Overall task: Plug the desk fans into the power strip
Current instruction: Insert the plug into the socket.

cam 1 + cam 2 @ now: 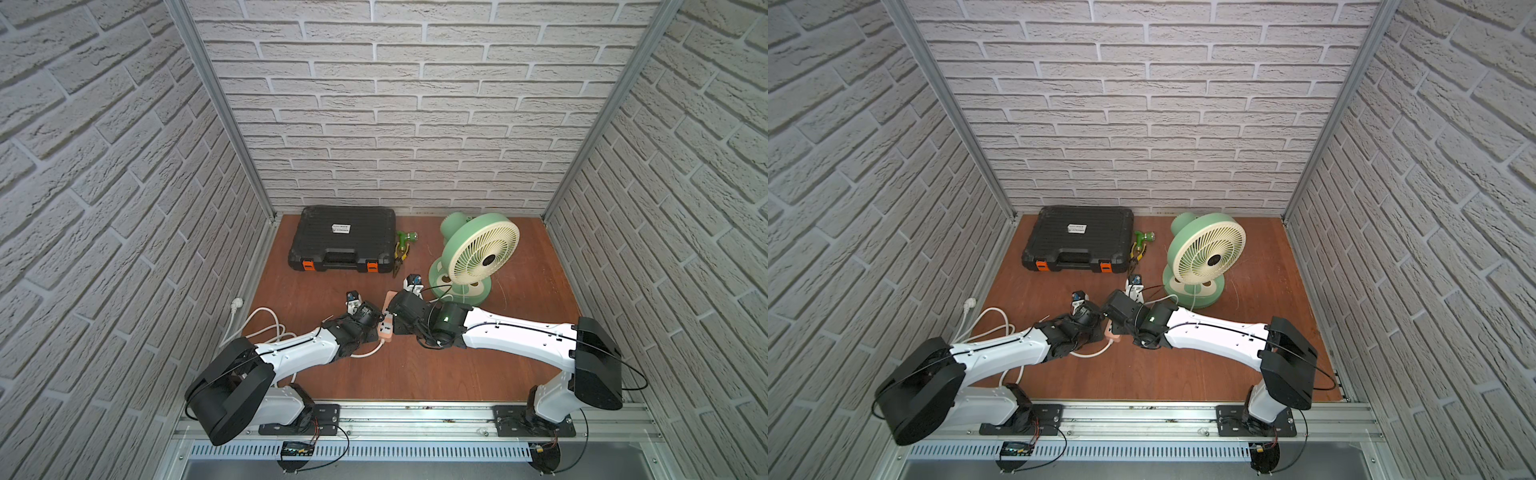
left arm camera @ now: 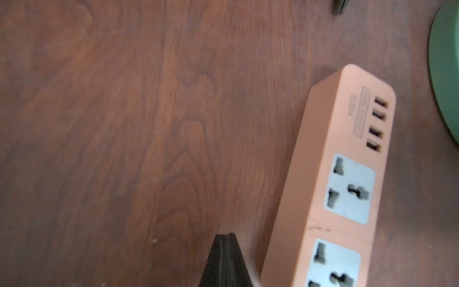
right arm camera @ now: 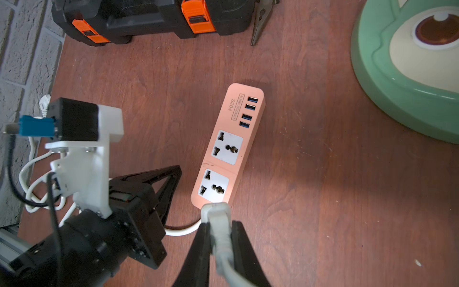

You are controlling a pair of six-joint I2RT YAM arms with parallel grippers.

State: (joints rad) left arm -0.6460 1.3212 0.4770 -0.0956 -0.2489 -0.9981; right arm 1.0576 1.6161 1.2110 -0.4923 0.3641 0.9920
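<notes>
A: What's nearest to us?

B: Both arms reach in over the wooden table [image 1: 415, 374] and meet mid-table. The right gripper [image 3: 219, 223] is clamped on the fan's small white plug [image 3: 214, 211], one finger on each side. The thin cord runs back out between the fingers.

A: Plug in a socket?

B: No. In the right wrist view it sits over the cable end of the power strip [image 3: 228, 146]. Can't tell if it touches.

A: Left side?

B: The left gripper [image 2: 224, 236] has its jaws pressed together with nothing in them. Its tip is low, just beside the strip's long side. The right wrist view shows a small gap between them.

A: Strip itself?

B: Flat on the table between the two grippers. Two white sockets, both empty, with four USB ports at the far end. The thick white cable [image 3: 182, 231] leaves the near end and loops off toward the left wall.

A: Further back?

B: The fan [image 1: 482, 253] stands upright just beyond the strip, to the right, grille facing us. Its green base [image 3: 409, 74] is near the USB end, not touching. Behind, to the left, a black toolcase [image 1: 343, 241] lies closed by the back wall, with pliers [image 3: 259, 27] beside it.
</notes>
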